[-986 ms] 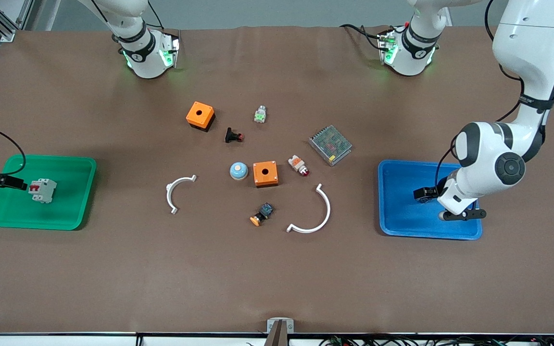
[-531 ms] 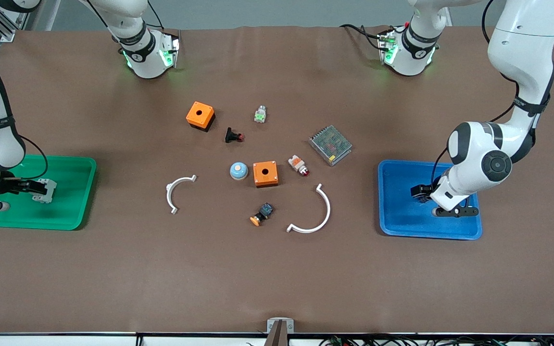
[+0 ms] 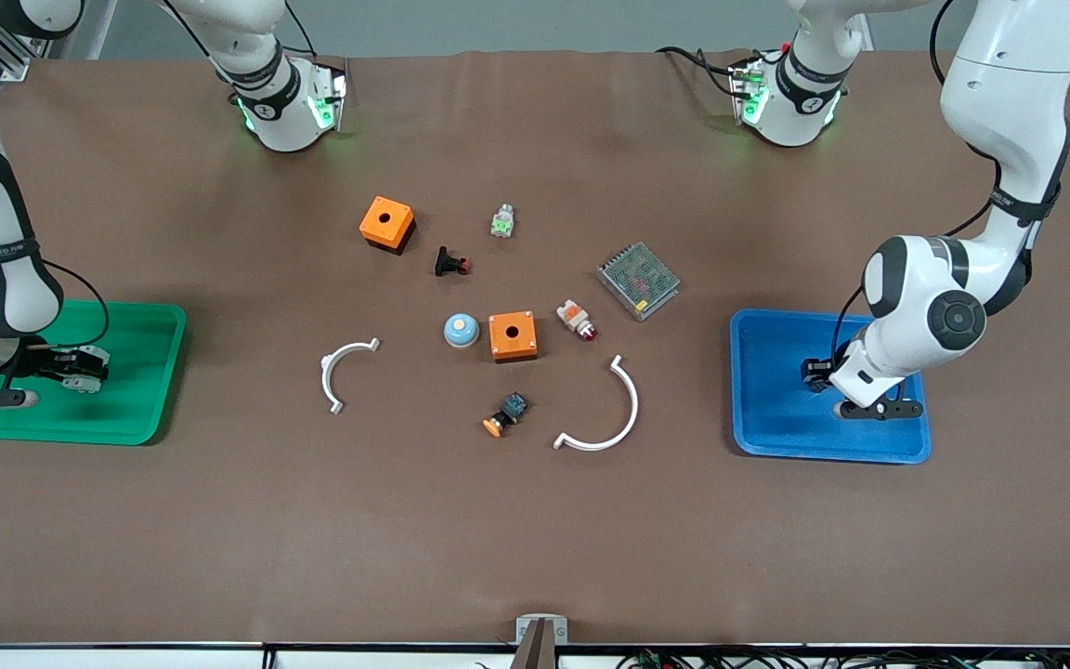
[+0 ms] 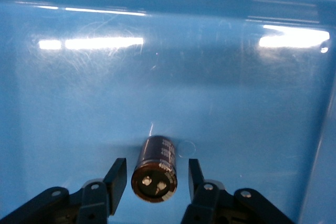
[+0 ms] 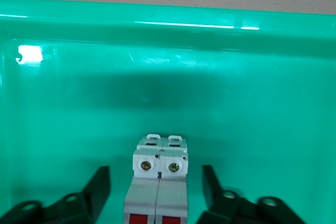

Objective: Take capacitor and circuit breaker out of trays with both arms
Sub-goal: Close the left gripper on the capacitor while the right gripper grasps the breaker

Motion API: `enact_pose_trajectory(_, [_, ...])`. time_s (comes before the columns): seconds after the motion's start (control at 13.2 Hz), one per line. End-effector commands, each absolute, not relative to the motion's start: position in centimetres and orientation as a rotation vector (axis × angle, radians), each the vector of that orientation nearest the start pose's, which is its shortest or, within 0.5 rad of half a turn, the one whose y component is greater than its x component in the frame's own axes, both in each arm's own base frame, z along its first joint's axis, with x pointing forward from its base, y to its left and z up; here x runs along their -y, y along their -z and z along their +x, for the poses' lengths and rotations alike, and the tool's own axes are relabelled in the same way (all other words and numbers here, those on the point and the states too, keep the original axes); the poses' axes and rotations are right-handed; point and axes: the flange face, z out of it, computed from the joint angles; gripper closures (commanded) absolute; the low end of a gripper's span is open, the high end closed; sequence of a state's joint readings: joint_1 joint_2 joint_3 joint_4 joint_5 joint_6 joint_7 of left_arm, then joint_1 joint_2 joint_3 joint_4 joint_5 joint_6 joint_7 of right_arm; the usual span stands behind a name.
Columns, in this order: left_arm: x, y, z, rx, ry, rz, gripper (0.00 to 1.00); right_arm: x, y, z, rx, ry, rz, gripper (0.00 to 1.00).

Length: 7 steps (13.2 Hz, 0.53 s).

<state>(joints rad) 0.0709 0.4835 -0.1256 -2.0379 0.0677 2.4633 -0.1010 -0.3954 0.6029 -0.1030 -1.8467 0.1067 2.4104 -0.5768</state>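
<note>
The capacitor (image 4: 156, 167), a small black cylinder, stands on end on the floor of the blue tray (image 3: 776, 427) at the left arm's end of the table. My left gripper (image 4: 157, 170) is down in that tray, open, one finger on each side of the capacitor with a thin gap at both. The breaker (image 5: 159, 182), white-grey with red levers, lies in the green tray (image 3: 126, 409) at the right arm's end. My right gripper (image 5: 156, 179) straddles it, open, with clear gaps on both sides. In the front view the left gripper (image 3: 815, 375) hides the capacitor, and the right gripper (image 3: 78, 364) covers most of the breaker (image 3: 95, 354).
Loose parts lie mid-table between the trays: two orange boxes (image 3: 386, 223) (image 3: 512, 335), a meshed power supply (image 3: 638, 280), two white curved pieces (image 3: 342, 372) (image 3: 605, 413), a blue dome (image 3: 461, 330), an orange-capped button (image 3: 505, 413) and small red-tipped parts (image 3: 450, 263) (image 3: 577, 320).
My right gripper has come down from above the breaker to straddle it low in the green tray. The left arm has settled slightly lower in the blue tray.
</note>
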Motion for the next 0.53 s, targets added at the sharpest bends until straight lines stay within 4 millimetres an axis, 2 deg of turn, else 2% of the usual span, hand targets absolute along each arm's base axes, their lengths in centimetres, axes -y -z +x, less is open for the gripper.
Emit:
enact_pose_trajectory(0.0, [3.3,-19.8,59.2,-0.010,-0.060,-3.146,0.55,30.2,-19.7,56.0,0.030,-0.060,-3.072,0.81])
enact_pose_trajectory(0.08, [3.2,-19.8,59.2,-0.007,-0.060,-3.146,0.59,30.0,-20.0,56.0,0.033,-0.067,-3.067,0.94])
enact_pose_trajectory(0.23, [3.2,-19.9,59.2,0.009,-0.055,-3.146,0.72,29.6,-21.5,57.0,0.040,-0.070,-3.065,0.98])
enact_pose_trajectory(0.38, [3.2,-20.1,59.3,0.022,-0.052,-3.145,0.82,28.1,-25.9,59.2,0.087,-0.098,-3.051,0.99])
enact_pose_trajectory(0.46, [3.3,-20.2,59.4,0.029,-0.052,-3.145,0.84,26.5,-28.3,60.6,0.082,-0.132,-3.037,0.99])
